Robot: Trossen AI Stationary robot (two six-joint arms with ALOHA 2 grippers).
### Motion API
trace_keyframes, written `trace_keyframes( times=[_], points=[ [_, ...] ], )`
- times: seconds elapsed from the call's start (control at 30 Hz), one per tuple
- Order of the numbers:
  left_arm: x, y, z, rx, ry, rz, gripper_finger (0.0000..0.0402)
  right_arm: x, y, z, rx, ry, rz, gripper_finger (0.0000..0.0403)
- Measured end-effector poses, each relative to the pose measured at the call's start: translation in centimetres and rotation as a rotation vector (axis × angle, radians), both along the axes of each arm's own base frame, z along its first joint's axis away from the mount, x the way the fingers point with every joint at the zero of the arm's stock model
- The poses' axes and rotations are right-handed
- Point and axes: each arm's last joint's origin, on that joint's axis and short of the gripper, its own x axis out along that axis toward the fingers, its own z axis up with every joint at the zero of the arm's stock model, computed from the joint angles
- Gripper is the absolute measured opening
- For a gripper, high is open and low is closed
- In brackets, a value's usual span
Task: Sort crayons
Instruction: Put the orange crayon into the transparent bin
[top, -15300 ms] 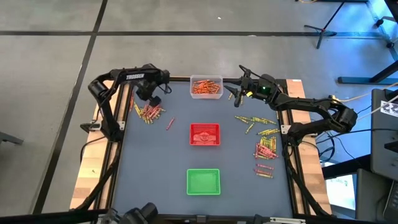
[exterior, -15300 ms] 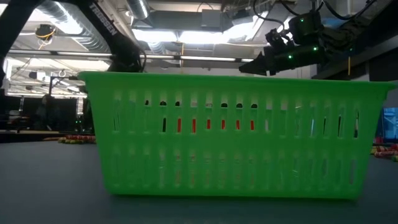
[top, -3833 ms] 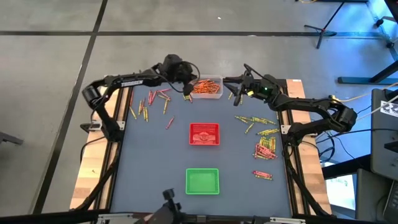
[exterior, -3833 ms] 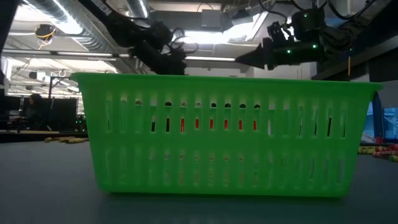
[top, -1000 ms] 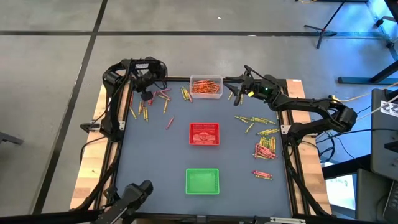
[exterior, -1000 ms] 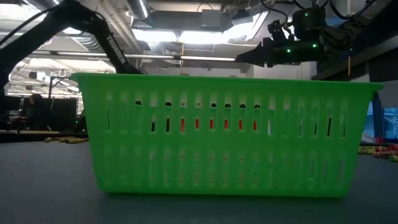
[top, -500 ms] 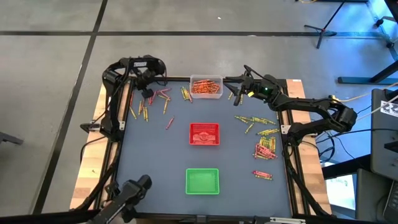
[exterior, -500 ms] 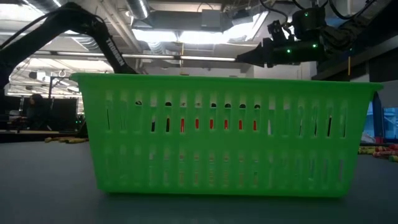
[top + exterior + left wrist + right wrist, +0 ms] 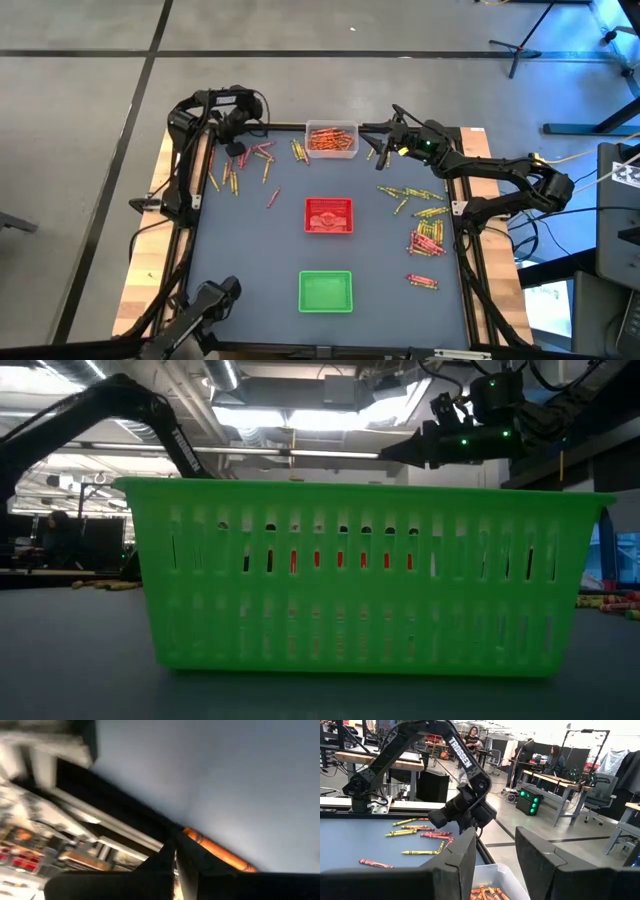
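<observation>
1. Two arms reach in at the table's far edge; the left gripper (image 9: 240, 148) hangs low at the far left corner, fingers pressed together, and the left wrist view shows an orange crayon (image 9: 220, 851) lying just beside or against the closed tips; whether it is pinched or merely lying on the table under them cannot be told
2. Loose crayons (image 9: 250, 162), red and olive, lie scattered on the grey table (image 9: 250, 250) just beside the left gripper and on toward the clear tray; their long axes point many ways, most roughly toward or away from the far edge
3. Orange crayons already fill the clear tray (image 9: 332, 139) at the middle of the far edge; it sits well to the right of the left gripper, so any orange stick must travel that way along the far edge
4. Right gripper (image 9: 378, 152) hovers just right of the clear tray, fingers (image 9: 455, 865) spread apart with nothing between them; the right-hand heap (image 9: 428, 238) lies nearer to this arm, toward the table's right edge
5. Red tray (image 9: 329, 215) and green tray (image 9: 326, 291) stand in line toward the near edge, apart from both grippers
6. Hidden: the low view is blocked by the green tray's wall; the left wrist view is blurred, so the grip itself stays unclear
</observation>
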Motion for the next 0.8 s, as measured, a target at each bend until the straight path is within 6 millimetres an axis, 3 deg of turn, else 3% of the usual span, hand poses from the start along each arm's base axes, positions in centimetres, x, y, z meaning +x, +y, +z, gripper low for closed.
trace_keyframes(
  times=[0.23,0.47,0.8],
  points=[
    [0.4,1.7,-0.8,-0.003,0.007,0.030,0.0002,0.0,0.0,0.0,0.000,0.000,0.000,0.0137],
    [-0.6,1.2,-1.0,-0.101,0.048,0.133,0.0002,0.0,0.0,0.0,-0.001,0.001,0.000,0.0137],
    [-0.6,1.5,-1.1,-0.103,0.020,0.133,0.0002,0.0,0.0,0.0,-0.001,0.001,0.000,0.0137]
  ],
)
